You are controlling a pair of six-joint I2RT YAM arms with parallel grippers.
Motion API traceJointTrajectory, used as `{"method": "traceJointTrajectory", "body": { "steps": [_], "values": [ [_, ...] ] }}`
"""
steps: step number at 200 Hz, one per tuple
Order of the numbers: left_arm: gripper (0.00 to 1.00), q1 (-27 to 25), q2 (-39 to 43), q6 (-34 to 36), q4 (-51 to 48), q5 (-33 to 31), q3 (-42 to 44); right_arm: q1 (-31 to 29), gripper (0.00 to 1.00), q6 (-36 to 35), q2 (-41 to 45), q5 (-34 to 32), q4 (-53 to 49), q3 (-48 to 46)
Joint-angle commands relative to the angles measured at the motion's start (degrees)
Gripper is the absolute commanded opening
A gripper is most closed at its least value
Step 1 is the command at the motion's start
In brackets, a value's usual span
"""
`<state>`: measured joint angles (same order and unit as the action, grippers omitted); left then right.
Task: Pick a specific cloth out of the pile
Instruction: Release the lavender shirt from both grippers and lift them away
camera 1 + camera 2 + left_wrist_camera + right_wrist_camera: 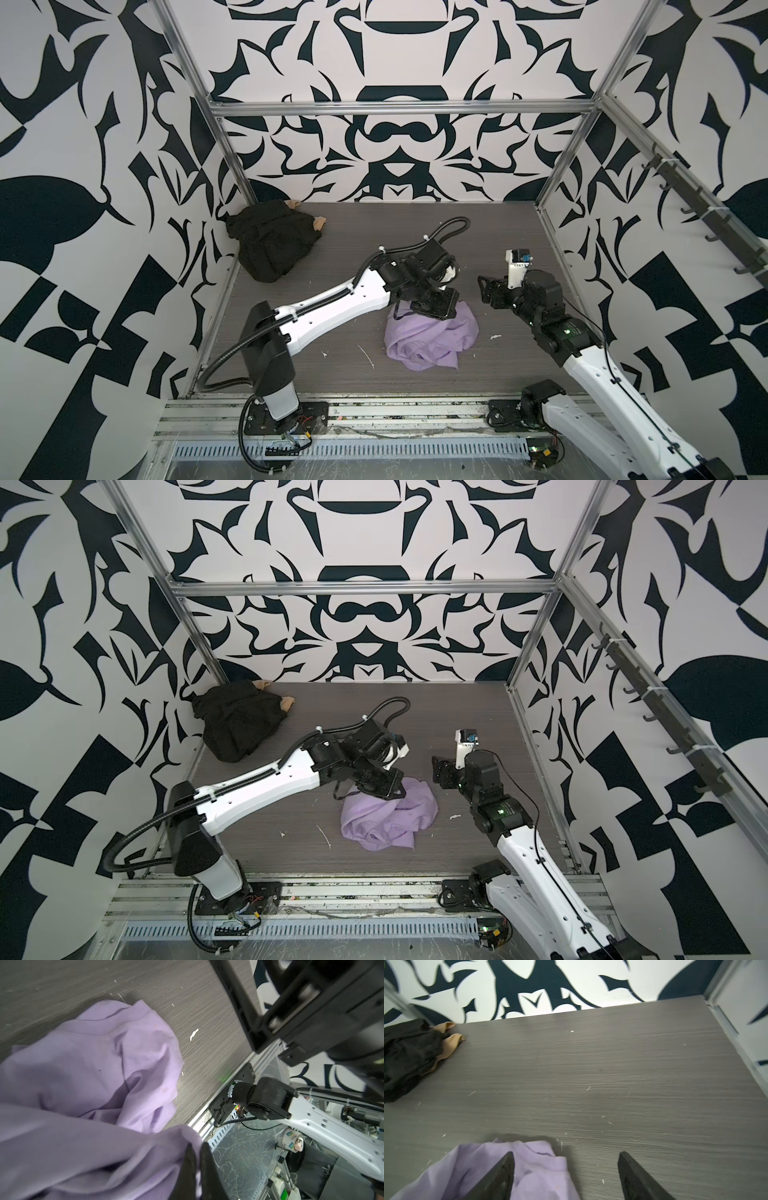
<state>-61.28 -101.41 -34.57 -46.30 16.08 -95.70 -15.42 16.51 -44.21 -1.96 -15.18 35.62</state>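
Note:
The lilac cloth [432, 343] [384, 818] lies crumpled on the grey table near the front middle, well apart from the pile [272, 243] [239, 723] in the back left corner. My left gripper [196, 1147] is shut on a fold of the cloth [99, 1059], and in both top views it sits over the cloth's far edge [432, 318] [380, 793]. My right gripper [565, 1167] is open and holds nothing. Its one finger [500, 1176] is over the cloth's edge [542, 1169]. In both top views it hovers just right of the cloth [486, 291] [440, 771].
The pile is mostly a bulky black cloth [406, 1055] with tan fabric [450, 1043] [318, 223] poking out beside it. Patterned walls and metal posts [232, 153] close in the table. White scraps [495, 336] dot the surface. A rail [374, 405] runs along the front.

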Motion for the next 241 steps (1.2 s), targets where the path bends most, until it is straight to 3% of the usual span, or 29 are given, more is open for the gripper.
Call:
{"method": "traceJointTrajectory", "body": {
  "steps": [1, 52, 98, 137, 155, 177, 201, 241],
  "values": [
    [0.01, -2.1, -5.5, 3.6, -7.5, -2.1, -7.2, 1.3, 0.8, 3.6, 1.1, -4.8, 1.0, -0.8],
    [0.05, -5.1, -17.9, 4.4, -9.8, -5.4, -18.3, 1.7, 0.77, 12.0, 7.3, -13.2, 0.5, -7.0],
    [0.11, -5.3, -24.4, 5.9, -6.9, -4.8, -18.0, 1.9, 0.72, 13.3, 12.6, -20.0, -0.2, -9.8],
    [0.18, -5.3, -27.3, 6.1, -4.2, -3.1, -17.3, 1.9, 0.71, 13.2, 13.8, -21.8, -0.6, -11.2],
    [0.28, -5.3, -27.5, 6.2, -3.3, -3.1, -16.1, 1.8, 0.71, 13.0, 13.7, -21.9, -0.4, -11.3],
    [0.51, -5.3, -26.8, 7.0, -3.0, -2.2, -15.0, 1.8, 0.71, 12.4, 13.2, -21.6, 0.1, -11.4],
    [0.68, -5.2, -24.5, 7.2, -1.9, -2.8, -13.3, 1.9, 0.71, 12.0, 12.6, -21.1, 0.4, -11.2],
    [0.78, -5.3, -20.4, 6.7, -3.0, -4.7, -15.6, 1.8, 0.71, 10.8, 11.4, -20.2, 1.0, -10.6]
  ]
}}
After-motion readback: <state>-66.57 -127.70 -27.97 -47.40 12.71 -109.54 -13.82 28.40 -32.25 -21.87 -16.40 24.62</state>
